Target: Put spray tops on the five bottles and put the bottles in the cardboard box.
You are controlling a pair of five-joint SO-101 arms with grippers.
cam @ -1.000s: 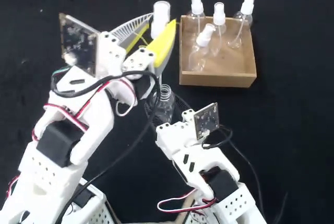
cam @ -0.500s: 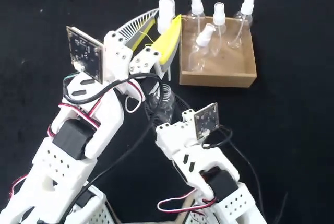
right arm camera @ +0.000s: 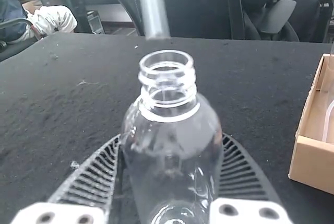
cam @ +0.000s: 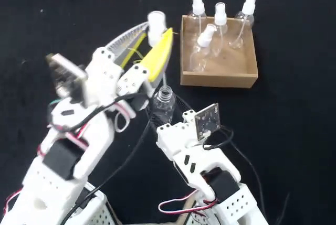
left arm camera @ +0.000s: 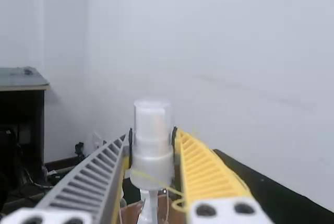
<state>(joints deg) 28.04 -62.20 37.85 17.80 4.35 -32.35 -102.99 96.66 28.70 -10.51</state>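
Bottle (cam: 164, 100) at frame centre, neck open, stands upright in right tool (right arm camera: 169, 157), jaws clamped on its belly. Thin clear plastic: light, slick, prob. dents if squeezed hard, so hold low on body & leave threads free. Spray top (cam: 155, 21) is upper centre, pinched at its collar by left tool (cam: 156, 31). Small, light, w/ bendy dip tube (left arm camera: 150, 208); keep it vertical. Count: 4 capped bottles (cam: 220, 18) in cardboard box (cam: 218, 81) upper right, 1 uncapped, 1 loose top. Black surface (cam: 294, 125) underneath.
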